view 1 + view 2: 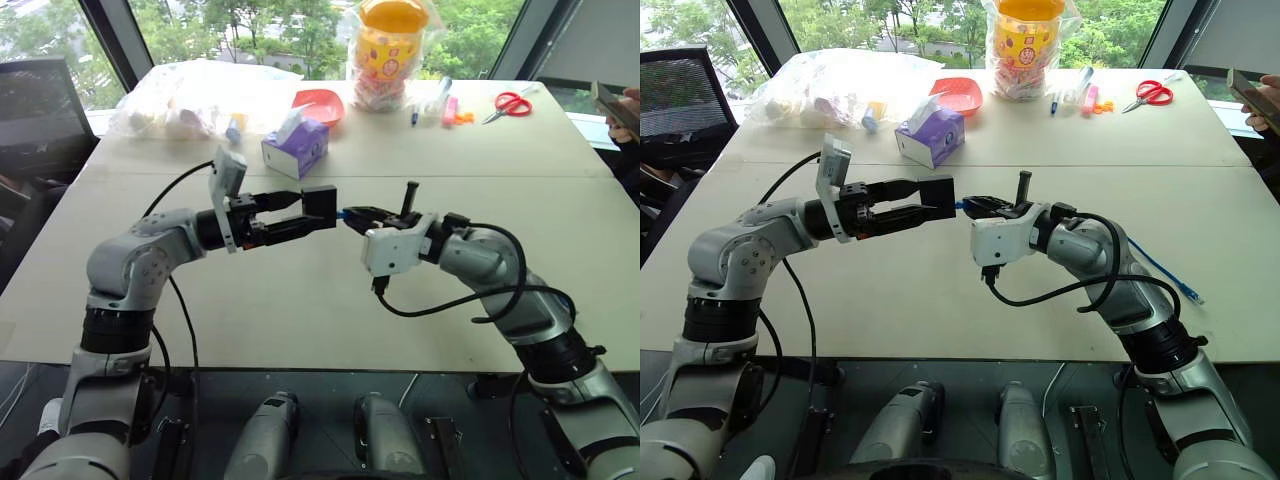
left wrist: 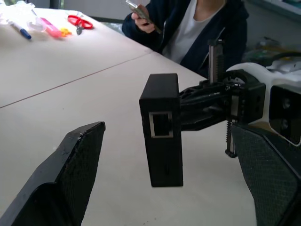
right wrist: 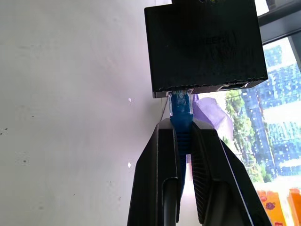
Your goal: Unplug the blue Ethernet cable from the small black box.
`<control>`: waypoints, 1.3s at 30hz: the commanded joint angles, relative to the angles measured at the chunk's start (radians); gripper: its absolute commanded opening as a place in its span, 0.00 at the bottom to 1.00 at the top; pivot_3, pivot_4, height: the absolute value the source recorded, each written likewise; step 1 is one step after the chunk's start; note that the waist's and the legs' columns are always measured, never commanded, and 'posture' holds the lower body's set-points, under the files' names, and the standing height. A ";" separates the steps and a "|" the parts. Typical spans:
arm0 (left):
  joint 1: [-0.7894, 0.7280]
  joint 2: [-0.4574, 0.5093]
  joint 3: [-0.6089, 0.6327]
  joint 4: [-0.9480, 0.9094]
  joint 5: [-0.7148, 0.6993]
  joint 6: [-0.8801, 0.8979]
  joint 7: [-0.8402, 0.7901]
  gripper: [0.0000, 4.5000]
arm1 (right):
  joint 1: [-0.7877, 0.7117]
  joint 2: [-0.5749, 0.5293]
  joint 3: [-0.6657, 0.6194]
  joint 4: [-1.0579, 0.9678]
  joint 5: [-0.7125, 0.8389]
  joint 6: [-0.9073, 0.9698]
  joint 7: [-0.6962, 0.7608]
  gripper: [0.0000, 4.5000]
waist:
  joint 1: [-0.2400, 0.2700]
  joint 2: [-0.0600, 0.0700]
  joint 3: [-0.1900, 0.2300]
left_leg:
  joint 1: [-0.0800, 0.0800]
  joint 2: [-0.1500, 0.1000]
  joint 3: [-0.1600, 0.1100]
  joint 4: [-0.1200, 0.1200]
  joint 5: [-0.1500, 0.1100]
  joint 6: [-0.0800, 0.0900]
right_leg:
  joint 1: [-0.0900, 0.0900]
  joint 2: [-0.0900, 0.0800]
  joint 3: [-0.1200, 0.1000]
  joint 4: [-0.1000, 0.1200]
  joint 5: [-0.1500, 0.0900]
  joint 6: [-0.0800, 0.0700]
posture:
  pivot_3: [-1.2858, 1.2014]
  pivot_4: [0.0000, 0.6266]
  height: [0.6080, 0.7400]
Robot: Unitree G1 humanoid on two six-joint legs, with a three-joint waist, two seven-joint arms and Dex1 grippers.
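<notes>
Your left gripper (image 1: 300, 213) reaches in from the left with the small black box (image 1: 319, 208) between its fingertips, lifted above the table (image 1: 300, 300). In the left wrist view its fingers (image 2: 70, 169) stand wide, well apart from the box faces there, so they do not clamp the box yet. Just right of the box, your right gripper (image 1: 368, 213) is pinched narrow on the blue Ethernet cable (image 3: 181, 110) right behind its plug, which is still seated in the box's port. The rest of the cord trails behind the right arm across the table. So the step in hand is closing the left gripper on the box — the left needs a firm grip first, then the right draws straight away from the port.
</notes>
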 commanded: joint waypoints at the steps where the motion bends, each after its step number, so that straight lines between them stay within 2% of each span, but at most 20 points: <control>1: -0.020 -0.003 0.019 -0.013 -0.019 -0.001 -0.003 0.60 | -0.001 0.013 -0.008 -0.066 0.001 0.014 0.009 0.00 | 0.000 0.000 0.000 | 0.000 0.000 0.000 0.000 0.000 0.000 | 0.000 0.000 0.000 0.000 0.000 0.000 | 0.52 0.24 1.00; 4: -0.016 -0.011 0.011 -0.016 -0.019 0.000 -0.007 0.28 | 0.004 0.016 -0.004 -0.081 -0.003 0.020 0.017 0.00 | -0.001 0.000 0.000 | 0.000 0.000 0.000 0.000 0.000 0.000 | 0.000 0.000 0.000 0.000 0.000 0.000 | 0.52 0.24 1.00; 6: -0.015 -0.012 0.010 -0.014 -0.019 -0.001 -0.009 0.10 | 0.002 0.019 -0.002 -0.084 -0.005 0.024 0.021 0.00 | 0.000 0.000 0.000 | 0.000 0.000 0.000 0.000 0.000 0.000 | 0.000 0.000 0.000 0.000 0.000 0.000 | 0.52 0.24 1.00; 11: -0.018 -0.003 0.006 -0.001 -0.013 0.000 -0.018 0.11 | -0.021 0.029 -0.016 -0.077 0.039 0.079 0.063 0.00 | -0.001 0.000 0.000 | 0.000 0.000 0.000 0.000 0.000 0.000 | 0.000 0.000 0.000 0.000 0.000 0.000 | 0.52 0.24 1.00; 15: -0.028 0.030 -0.003 0.019 0.004 0.003 -0.044 0.11 | -0.052 0.024 -0.062 -0.113 0.262 0.366 0.243 0.39 | -0.001 0.000 0.000 | 0.000 0.000 0.000 0.000 0.000 0.000 | 0.000 0.000 0.000 0.000 0.000 0.000 | 0.52 0.24 1.00; 20: -0.026 0.109 -0.062 0.023 0.039 -0.040 -0.178 0.11 | -0.156 0.032 -0.114 -0.217 0.610 0.925 0.394 0.95 | -0.003 0.000 0.000 | 0.000 0.001 0.000 0.000 0.000 0.000 | 0.000 0.000 0.000 0.000 0.000 0.000 | 0.52 0.24 1.00; 22: -0.032 0.129 -0.083 0.030 0.059 -0.066 -0.226 0.11 | -0.221 0.026 -0.117 -0.184 0.706 1.097 0.427 0.95 | -0.002 0.000 0.000 | 0.000 0.001 -0.001 -0.001 0.000 0.000 | 0.000 0.000 0.000 0.000 0.000 -0.001 | 0.52 0.24 1.00; 27: -0.052 0.136 -0.096 0.052 0.090 -0.114 -0.279 0.11 | -0.369 0.047 -0.092 -0.056 0.850 1.364 0.442 0.95 | 0.000 0.000 0.000 | 0.000 0.001 0.000 -0.001 0.000 0.000 | 0.000 0.000 0.000 -0.001 -0.001 -0.003 | 0.52 0.24 1.00; 35: -0.071 0.116 -0.093 0.064 0.097 -0.118 -0.285 0.11 | -0.448 0.068 -0.005 0.064 0.851 1.366 0.390 0.95 | -0.002 0.000 0.000 | -0.001 0.001 0.000 -0.002 0.000 0.000 | -0.002 0.000 0.000 -0.001 0.000 -0.001 | 0.52 0.24 1.00; 38: -0.068 0.113 -0.094 0.057 0.096 -0.116 -0.286 0.11 | -0.464 0.072 0.021 0.094 0.847 1.347 0.385 0.75 | -0.003 0.000 0.000 | -0.001 0.001 0.000 -0.002 0.000 0.000 | -0.002 0.000 0.000 -0.001 0.000 -0.001 | 0.52 0.24 1.00; 39: -0.066 0.113 -0.094 0.053 0.094 -0.114 -0.287 0.11 | -0.470 0.071 0.031 0.101 0.845 1.341 0.385 0.64 | -0.004 0.000 0.000 | -0.001 0.001 0.000 -0.002 0.000 0.000 | -0.002 0.000 0.000 -0.001 0.000 -0.001 | 0.52 0.24 1.00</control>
